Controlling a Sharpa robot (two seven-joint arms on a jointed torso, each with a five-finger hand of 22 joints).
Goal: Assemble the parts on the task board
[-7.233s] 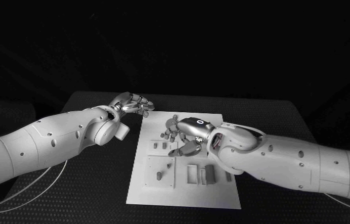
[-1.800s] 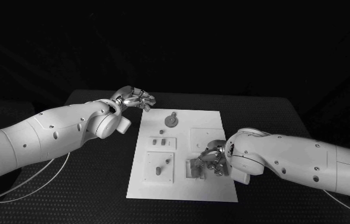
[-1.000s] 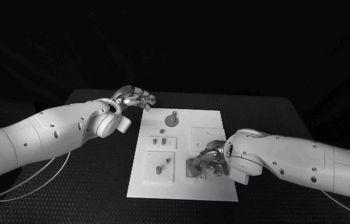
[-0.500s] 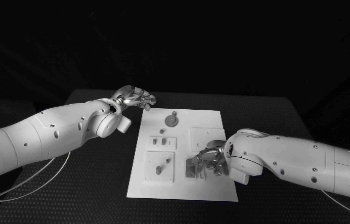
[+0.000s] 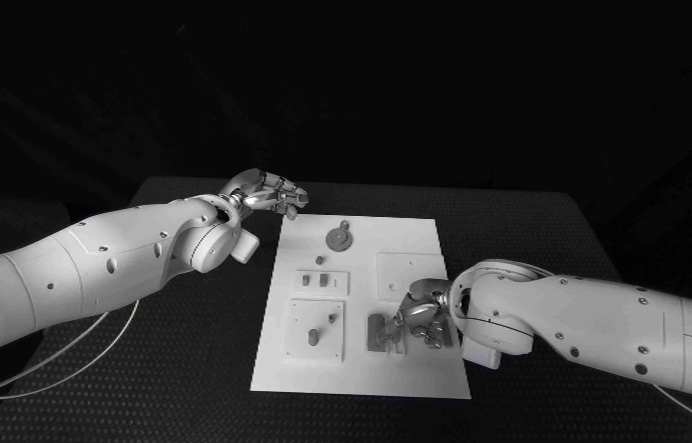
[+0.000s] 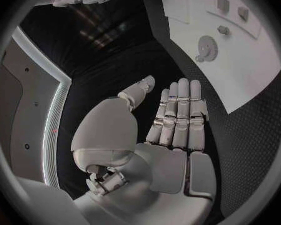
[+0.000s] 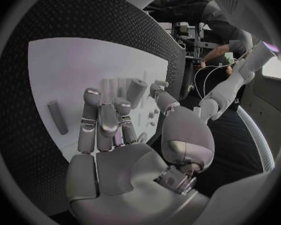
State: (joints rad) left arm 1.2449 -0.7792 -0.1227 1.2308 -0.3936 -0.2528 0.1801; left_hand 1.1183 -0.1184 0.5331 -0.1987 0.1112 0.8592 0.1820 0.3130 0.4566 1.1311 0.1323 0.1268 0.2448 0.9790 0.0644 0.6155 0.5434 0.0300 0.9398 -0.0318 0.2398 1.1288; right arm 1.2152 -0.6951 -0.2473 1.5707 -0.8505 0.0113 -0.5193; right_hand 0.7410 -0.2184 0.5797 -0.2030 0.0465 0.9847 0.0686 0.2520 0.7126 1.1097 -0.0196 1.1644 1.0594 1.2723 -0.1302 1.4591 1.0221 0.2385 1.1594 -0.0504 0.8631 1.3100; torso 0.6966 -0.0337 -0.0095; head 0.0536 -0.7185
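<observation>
The robot's right hand [image 5: 420,317] works low over the near right part of the white task board [image 5: 411,238], its fingers [image 7: 100,116] reaching down among the shallow trays and blocks lying there; from the right wrist view the fingers are bent, their tips curled in toward the thumb, and it cannot be told whether any piece is pinched between them. A slim bar-shaped part [image 7: 57,117] lies flat on the board just beside the outermost finger, apart from it. The left hand [image 5: 267,195] hangs past the board's far left corner, off the plate and holding nothing, its fingers [image 6: 178,115] extended side by side with the thumb apart. A round part [image 5: 339,236] sits on the board's far half, well apart from both hands' fingertips. The parts look small, rigid and light, likely smooth enough to slip or topple under a sideways nudge; a pinch across the narrow flat faces, between thumb and one fingertip, seems the safest hold, kept upright so that each piece meets its slot squarely.
</observation>
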